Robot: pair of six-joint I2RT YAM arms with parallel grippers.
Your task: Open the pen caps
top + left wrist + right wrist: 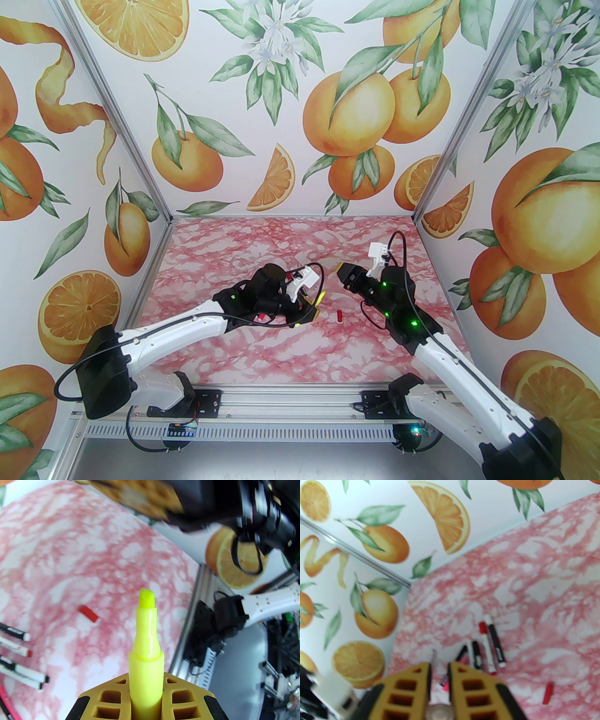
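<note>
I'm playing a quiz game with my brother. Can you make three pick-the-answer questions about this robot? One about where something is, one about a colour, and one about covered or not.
1. Where is the red cap?
A. lying on the table
B. inside a cup
C. stuck on the wall

2. What colour is the marker in the left gripper?
A. pink
B. yellow
C. black

3. That marker's tip is:
A. capped
B. wrapped in tape
C. bare

Answers:
1 A: the red cap rests flat on the pink marbled table.
2 B: the left gripper clamps a bright yellow marker.
3 C: the tip sticks out with no cap over it.
</note>
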